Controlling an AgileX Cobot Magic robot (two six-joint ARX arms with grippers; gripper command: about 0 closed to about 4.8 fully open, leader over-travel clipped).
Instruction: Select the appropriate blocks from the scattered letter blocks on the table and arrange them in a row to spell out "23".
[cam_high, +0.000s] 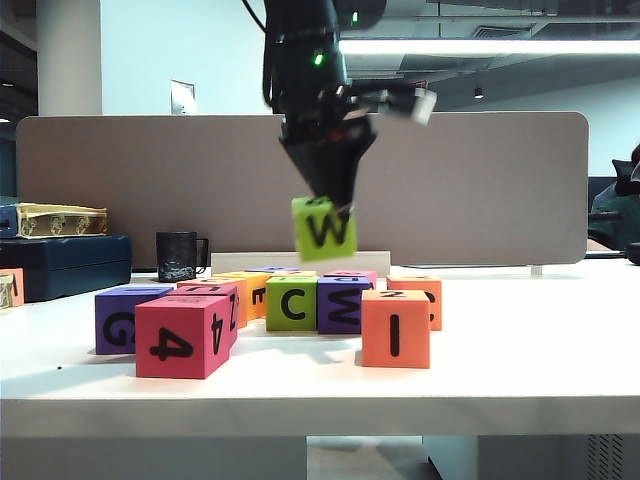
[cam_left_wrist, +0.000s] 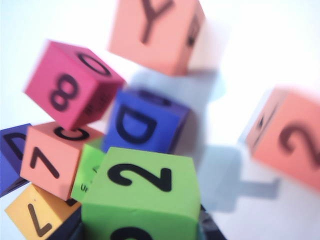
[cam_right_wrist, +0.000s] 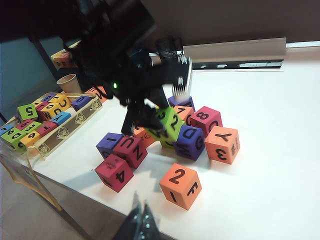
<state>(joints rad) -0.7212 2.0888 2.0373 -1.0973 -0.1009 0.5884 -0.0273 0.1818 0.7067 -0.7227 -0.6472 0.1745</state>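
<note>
While it hangs in the air above the cluster, the lime-green foam cube marked "2" on top (cam_left_wrist: 141, 192) is pinched between the fingers of the left gripper (cam_high: 327, 205), clear of every block below. Its side toward the exterior camera reads like a "W". Directly beneath sit a lime-green foam cube with "C" (cam_high: 292, 303) and a purple foam cube (cam_high: 343, 305), side by side. An orange foam cube with "2" on top and "I" on its side (cam_right_wrist: 180, 185) stands apart from the heap, nearer the front edge of the white table (cam_high: 520, 360), with bare surface to its right. A pink foam cube marked "4" (cam_high: 183, 337) sits at the front left. On the table's left end, a shallow cardboard tray (cam_right_wrist: 75, 125) holds more coloured letter cubes. Held high, the right gripper (cam_right_wrist: 141, 223) shows its fingertips pressed together, holding nothing.
</note>
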